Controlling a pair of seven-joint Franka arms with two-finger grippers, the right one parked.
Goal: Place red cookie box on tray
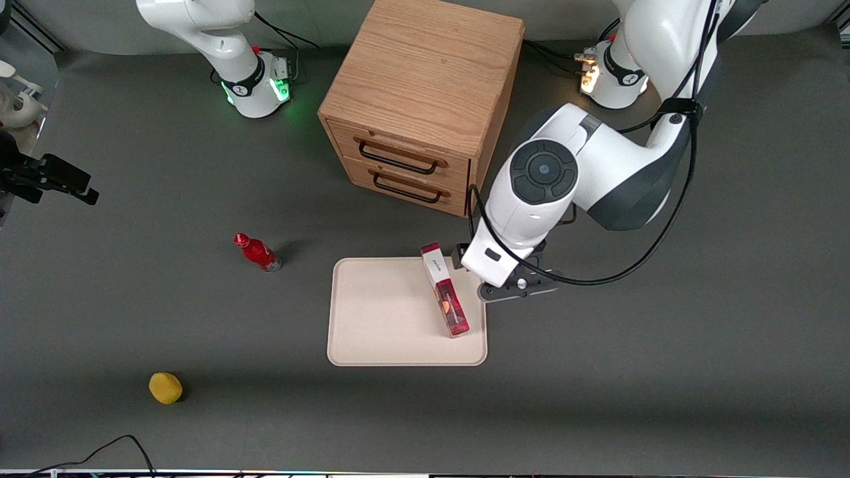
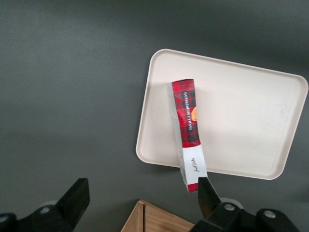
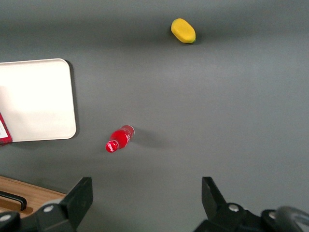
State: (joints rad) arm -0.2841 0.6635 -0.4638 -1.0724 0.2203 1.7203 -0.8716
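The red cookie box [image 1: 445,299] lies on the cream tray [image 1: 385,312], along the tray's side toward the working arm's end. Its white end sticks out a little over the tray rim nearest the wooden cabinet. In the left wrist view the red cookie box [image 2: 188,125] rests on the tray [image 2: 241,116] with nothing touching it. My gripper [image 2: 141,193] is open and empty, up above the table between the tray and the cabinet. One finger [image 2: 205,193] shows just past the box's white end, apart from it. In the front view the wrist partly covers the fingers.
A wooden two-drawer cabinet [image 1: 418,99] stands farther from the front camera than the tray; its corner [image 2: 154,220] shows under my gripper. A small red bottle [image 1: 257,252] and a yellow rounded object [image 1: 165,388] lie toward the parked arm's end.
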